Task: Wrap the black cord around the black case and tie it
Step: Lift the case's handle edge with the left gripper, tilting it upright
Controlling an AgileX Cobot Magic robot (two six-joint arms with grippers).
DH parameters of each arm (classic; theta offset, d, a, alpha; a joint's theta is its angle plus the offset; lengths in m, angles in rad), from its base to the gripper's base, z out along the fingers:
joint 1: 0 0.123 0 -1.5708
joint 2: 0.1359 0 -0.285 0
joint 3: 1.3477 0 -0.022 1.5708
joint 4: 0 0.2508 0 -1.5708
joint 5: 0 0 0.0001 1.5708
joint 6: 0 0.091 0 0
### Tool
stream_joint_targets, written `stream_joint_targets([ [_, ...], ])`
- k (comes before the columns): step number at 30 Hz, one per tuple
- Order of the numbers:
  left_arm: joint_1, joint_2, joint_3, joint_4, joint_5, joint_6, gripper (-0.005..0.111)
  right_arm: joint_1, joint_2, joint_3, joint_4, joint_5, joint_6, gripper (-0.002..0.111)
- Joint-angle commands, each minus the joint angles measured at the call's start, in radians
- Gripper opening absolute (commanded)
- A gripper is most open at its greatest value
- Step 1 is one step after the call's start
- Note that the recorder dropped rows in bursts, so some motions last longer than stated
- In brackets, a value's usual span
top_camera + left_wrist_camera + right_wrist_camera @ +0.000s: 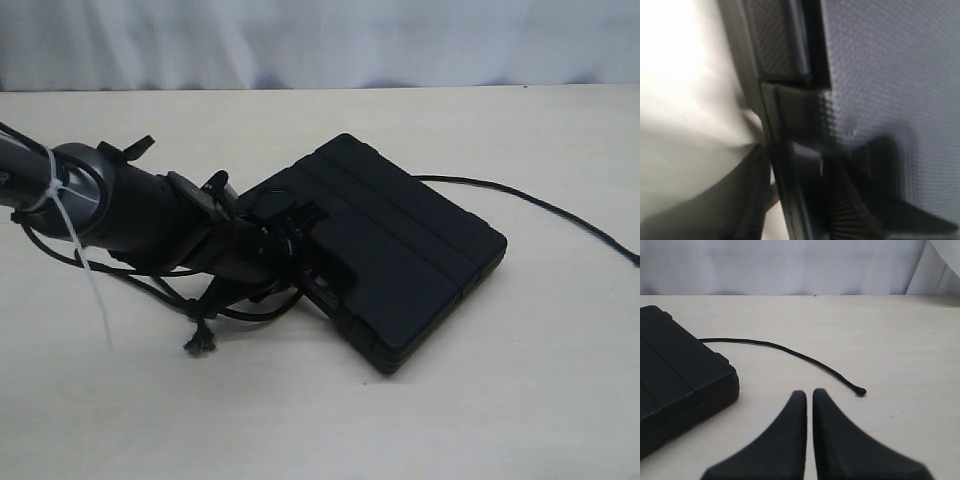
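The black case (pixel 400 240) lies slantwise on the pale table, ribs across its lid. My left gripper (pixel 300 245) is at its near-left edge. In the left wrist view the case (pixel 890 75) fills the right of the frame, and my left gripper (pixel 795 165) straddles its rim, one finger under the edge and one finger (pixel 845 210) on the lid, clamped on it. The black cord (pixel 540 203) trails from behind the case to the right; its frayed tuft (pixel 200 343) hangs below my left arm. My right gripper (pixel 809 395) hovers shut and empty near the cord's plain tip (pixel 860 390), beside the case (pixel 680 375).
A white zip tie (pixel 95 290) dangles from the left arm, among its own smooth cables. A pale curtain (pixel 320 40) closes off the far edge of the table. Bare tabletop (pixel 480 420) lies in front of and to the right of the case.
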Motion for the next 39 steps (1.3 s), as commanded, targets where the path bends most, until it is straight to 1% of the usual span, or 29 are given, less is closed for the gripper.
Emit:
stream_joint_targets([
  [1,-0.002,0.022,0.000,-0.001,-0.011,-0.002,0.032,-0.002,-0.003,0.001,0.001,-0.005,0.000,0.004],
  [8,-0.002,0.022,-0.034,0.009,-0.015,0.004,0.032,-0.002,-0.003,0.001,0.001,-0.005,0.000,0.004],
  [10,-0.002,0.022,-0.038,0.012,-0.029,0.054,0.032,-0.002,-0.003,0.001,0.001,-0.005,0.000,0.004],
  [11,-0.002,0.022,-0.042,0.018,-0.040,0.080,0.030,-0.002,-0.003,0.001,0.001,-0.005,0.000,0.004],
  [12,-0.002,0.022,-0.042,0.018,-0.045,0.100,0.026,-0.002,-0.003,0.001,0.001,-0.005,0.000,0.004],
  [13,-0.002,0.022,-0.046,0.018,-0.045,0.118,0.018,-0.002,-0.003,0.001,0.001,-0.005,0.000,0.004],
  [15,-0.002,0.022,-0.053,0.057,-0.045,0.147,0.007,-0.002,-0.003,0.001,0.001,-0.005,0.000,0.004],
  [16,-0.002,0.022,-0.061,0.098,-0.036,0.165,0.000,-0.002,-0.003,0.001,0.001,-0.005,0.000,0.004],
  [18,-0.002,0.018,-0.073,0.131,-0.029,0.168,0.000,-0.002,-0.003,0.001,0.001,-0.005,0.000,0.004],
  [27,-0.002,-0.046,-0.103,0.166,-0.015,0.168,0.000,-0.002,-0.003,0.001,0.001,-0.005,0.000,0.004],
  [31,-0.002,-0.093,-0.112,0.166,-0.013,0.224,0.000,-0.002,-0.003,0.001,0.001,-0.005,0.000,0.004],
  [39,-0.002,-0.176,-0.112,0.172,0.001,0.387,0.000,-0.002,-0.003,0.001,0.001,-0.005,0.000,0.004],
])
